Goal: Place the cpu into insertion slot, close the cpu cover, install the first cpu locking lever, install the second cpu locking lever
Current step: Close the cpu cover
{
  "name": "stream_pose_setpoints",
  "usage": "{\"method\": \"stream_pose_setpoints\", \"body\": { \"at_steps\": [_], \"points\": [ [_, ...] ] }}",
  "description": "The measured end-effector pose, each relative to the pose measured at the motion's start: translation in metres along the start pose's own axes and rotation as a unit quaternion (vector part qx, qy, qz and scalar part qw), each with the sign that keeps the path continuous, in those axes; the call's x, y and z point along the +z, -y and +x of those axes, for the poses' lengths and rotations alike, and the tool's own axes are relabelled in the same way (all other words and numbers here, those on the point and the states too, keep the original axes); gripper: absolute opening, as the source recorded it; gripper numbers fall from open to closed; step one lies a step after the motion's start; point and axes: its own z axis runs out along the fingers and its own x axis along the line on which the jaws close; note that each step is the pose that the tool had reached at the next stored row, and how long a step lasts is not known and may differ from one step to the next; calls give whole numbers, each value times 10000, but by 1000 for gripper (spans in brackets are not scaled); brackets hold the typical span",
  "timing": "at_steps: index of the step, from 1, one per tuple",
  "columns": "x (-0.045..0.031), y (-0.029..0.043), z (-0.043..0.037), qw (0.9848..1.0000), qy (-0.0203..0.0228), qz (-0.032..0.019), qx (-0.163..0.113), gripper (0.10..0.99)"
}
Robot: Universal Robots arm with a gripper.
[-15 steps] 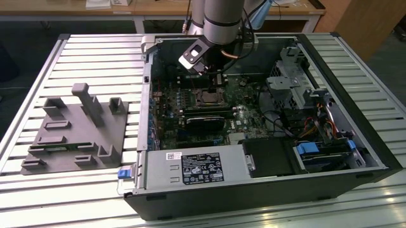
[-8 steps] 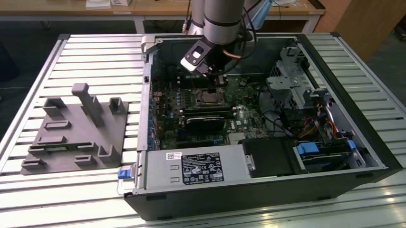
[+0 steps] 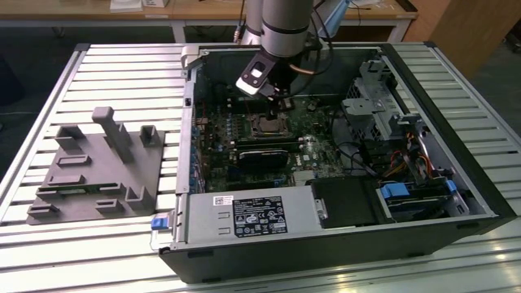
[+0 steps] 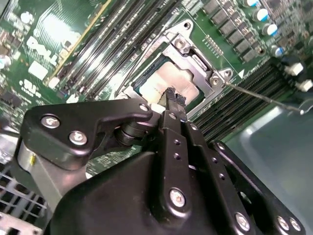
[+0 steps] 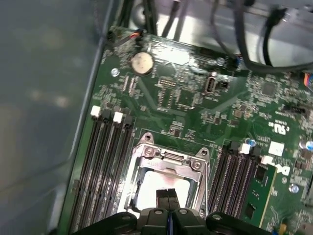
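A: Where is the cpu (image 5: 154, 183)?
B: Flat in the motherboard (image 5: 195, 98) socket, ringed by the cpu cover (image 5: 168, 165).
A: And the gripper (image 5: 167, 195)?
B: In both wrist views its fingers are pinched together, empty, with the tips poised straight above one edge of the chip.

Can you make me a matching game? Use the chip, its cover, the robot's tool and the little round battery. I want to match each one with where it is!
Things:
1. cpu
2. cpu cover
3. tool
4. round battery

Places:
A. poised right above the chip
B. on the green board, well away from the chip
C. silver top showing through the middle of the metal frame
D. lying flat around the chip's edges

Pairs: 1-C, 2-D, 3-A, 4-B
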Motion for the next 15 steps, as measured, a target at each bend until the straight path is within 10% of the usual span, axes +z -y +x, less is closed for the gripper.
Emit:
{"method": "stream_pose_setpoints", "body": {
  "at_steps": [8, 15],
  "points": [
    [2, 0, 0, 9974, 7, 15, -721, 106],
    [3, 0, 0, 9908, 13, 28, -1355, 106]
  ]
}}
